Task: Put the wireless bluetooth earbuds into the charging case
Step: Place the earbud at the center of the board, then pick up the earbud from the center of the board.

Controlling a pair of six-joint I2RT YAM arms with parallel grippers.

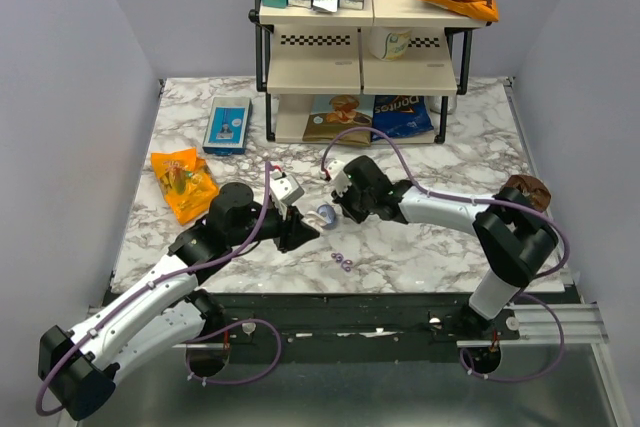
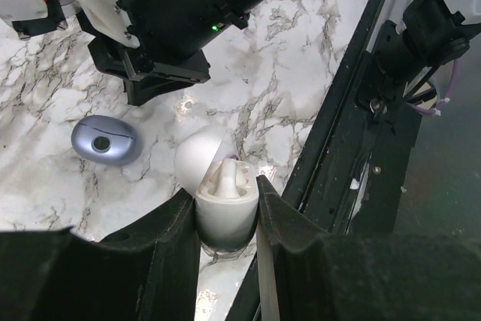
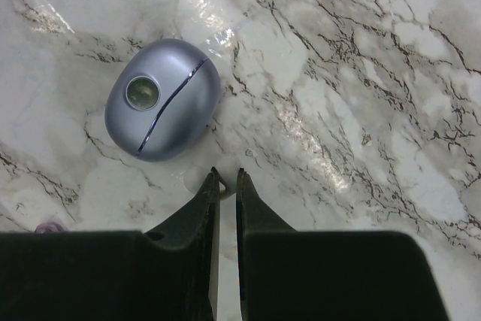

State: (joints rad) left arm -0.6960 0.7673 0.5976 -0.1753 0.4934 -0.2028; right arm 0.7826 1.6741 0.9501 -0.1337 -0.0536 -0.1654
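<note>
The charging case [image 3: 161, 101] lies closed on the marble, also visible in the top view [image 1: 326, 214] and the left wrist view [image 2: 105, 140]. The lavender earbuds [image 1: 342, 262] rest on the table near its front edge; one peeks in at the right wrist view's lower left [image 3: 49, 225]. My left gripper [image 2: 225, 193] [image 1: 300, 230] is shut on a white oval case [image 2: 224, 212] whose lid stands open, with a white bud inside. Just beside the lavender case, my right gripper [image 3: 225, 178] [image 1: 338, 209] is closed and empty.
A three-tier shelf rack [image 1: 360, 47] with boxes and snack bags stands at the back. A blue box [image 1: 228, 125] and an orange snack bag [image 1: 183, 182] lie at the left, a brown object [image 1: 527, 190] at the right edge. The black front rail [image 2: 353, 148] runs close to the left gripper.
</note>
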